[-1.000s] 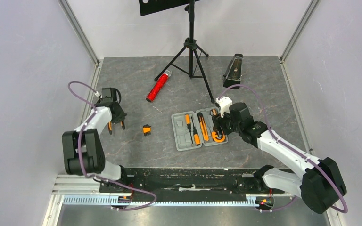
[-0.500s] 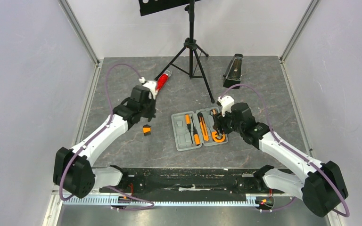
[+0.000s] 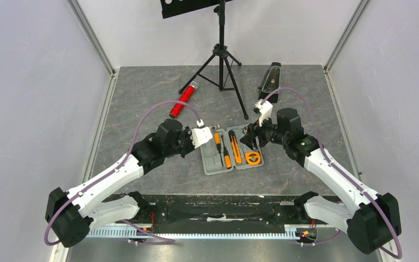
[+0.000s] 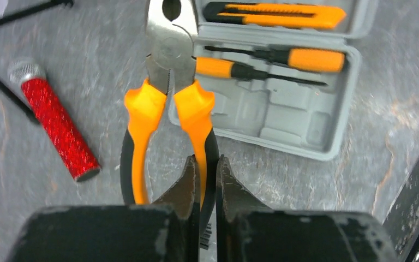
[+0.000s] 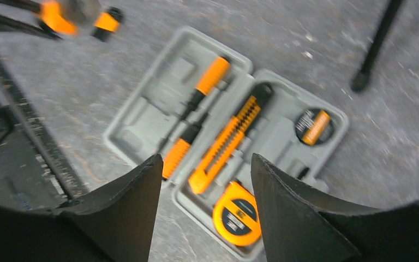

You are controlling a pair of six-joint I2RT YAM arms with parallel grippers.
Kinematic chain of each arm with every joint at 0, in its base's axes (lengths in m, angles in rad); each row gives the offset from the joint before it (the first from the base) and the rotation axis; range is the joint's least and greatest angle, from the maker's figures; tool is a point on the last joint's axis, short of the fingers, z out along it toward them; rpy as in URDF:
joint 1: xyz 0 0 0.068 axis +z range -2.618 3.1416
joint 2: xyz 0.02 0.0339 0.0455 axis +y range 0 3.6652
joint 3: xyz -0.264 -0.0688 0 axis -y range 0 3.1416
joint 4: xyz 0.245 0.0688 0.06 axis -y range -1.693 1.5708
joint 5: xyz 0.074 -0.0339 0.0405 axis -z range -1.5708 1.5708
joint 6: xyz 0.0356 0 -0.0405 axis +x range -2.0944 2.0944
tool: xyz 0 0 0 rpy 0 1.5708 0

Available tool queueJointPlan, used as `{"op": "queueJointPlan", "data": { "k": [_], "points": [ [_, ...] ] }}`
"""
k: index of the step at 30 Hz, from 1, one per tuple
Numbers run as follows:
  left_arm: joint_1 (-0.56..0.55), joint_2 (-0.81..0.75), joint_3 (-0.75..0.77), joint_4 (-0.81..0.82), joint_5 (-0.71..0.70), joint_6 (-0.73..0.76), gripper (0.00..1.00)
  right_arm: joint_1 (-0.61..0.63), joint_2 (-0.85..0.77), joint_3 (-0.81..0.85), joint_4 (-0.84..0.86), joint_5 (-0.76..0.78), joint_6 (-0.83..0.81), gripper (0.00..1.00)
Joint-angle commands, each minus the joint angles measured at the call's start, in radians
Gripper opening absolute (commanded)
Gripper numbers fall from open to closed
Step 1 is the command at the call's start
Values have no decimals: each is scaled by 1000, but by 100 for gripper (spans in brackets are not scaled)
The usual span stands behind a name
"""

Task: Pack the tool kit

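Note:
The grey tool kit case (image 3: 214,162) lies open mid-table. It holds two screwdrivers (image 3: 222,148), a knife (image 3: 235,148) and a round tape measure (image 3: 253,159). My left gripper (image 3: 198,136) is shut on one orange handle of the pliers (image 4: 169,41). Their steel head hangs over the case's (image 4: 305,125) left edge beside the screwdrivers (image 4: 283,57). My right gripper (image 5: 206,161) stands open and holds nothing. It hovers above the knife (image 5: 226,144) and the tape measure (image 5: 240,213) in the case's (image 5: 147,117) right half.
A red glittery cylinder (image 3: 183,100) lies behind and to the left of the case, also in the left wrist view (image 4: 57,128). A black tripod stand (image 3: 221,54) rises at the back. A black metronome (image 3: 270,81) sits at the back right.
My left arm has swung from the table's left edge to the case, carrying the pliers. The right gripper has risen higher over the tape measure, which still lies in the case.

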Motion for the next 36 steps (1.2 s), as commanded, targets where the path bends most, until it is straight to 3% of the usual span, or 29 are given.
{"op": "queueJointPlan", "data": {
  "k": [1,6,18,28,36],
  "points": [
    [-17,-66,-5,19,180,370,2,2,48,115,36,-273,-31,62],
    [-22,-48,39,-55,230,459,2,21,120,196,34,-417,-15,61],
    [-72,-2,102,-155,227,605,2,138,315,348,-78,-490,-62,61],
    [-111,24,122,-182,240,686,2,191,446,443,-170,-520,-85,52],
    [-113,32,100,-159,172,720,2,208,472,435,-263,-532,-136,42]
  ]
}}
